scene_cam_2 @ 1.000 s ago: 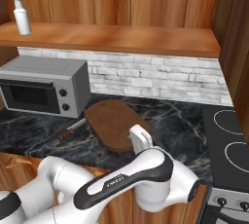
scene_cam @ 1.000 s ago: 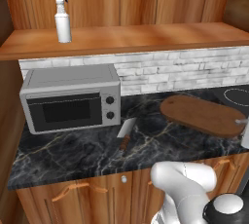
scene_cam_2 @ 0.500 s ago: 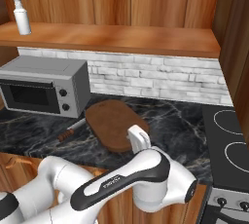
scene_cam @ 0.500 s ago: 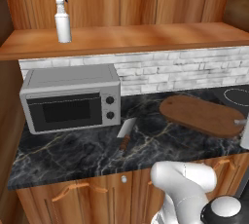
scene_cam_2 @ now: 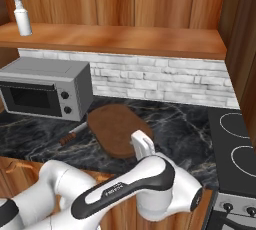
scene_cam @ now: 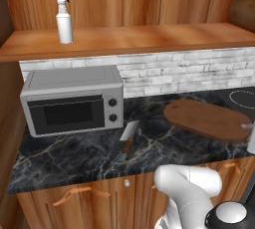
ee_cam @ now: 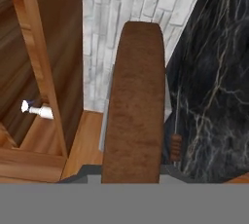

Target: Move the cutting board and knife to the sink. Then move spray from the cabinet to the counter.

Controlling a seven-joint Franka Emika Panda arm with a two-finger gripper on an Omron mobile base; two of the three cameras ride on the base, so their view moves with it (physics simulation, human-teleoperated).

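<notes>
The brown cutting board (scene_cam: 204, 118) is held above the black counter (scene_cam: 74, 158) right of the microwave. My gripper (scene_cam_2: 141, 146) is at the board's near end (scene_cam_2: 117, 129) and is shut on its edge; in the hand view the cutting board (ee_cam: 133, 101) runs straight out from the hand. The knife (scene_cam: 128, 136) rests on the counter between microwave and board, handle toward the front, also seen as the knife (scene_cam_2: 75, 134) and the knife (ee_cam: 176, 135). The white spray (scene_cam: 63, 16) stands at the left on the cabinet shelf (scene_cam: 149, 39).
A grey microwave (scene_cam: 72, 101) sits at the counter's left against the white brick wall. The black stovetop (scene_cam_2: 235, 149) adjoins the counter on the right. Brown cupboards with curved handles (scene_cam: 74, 195) run under the counter's front edge.
The arm's forearm has shifted slightly in the right base view. The board has shifted slightly too; knife and spray stay where they were.
</notes>
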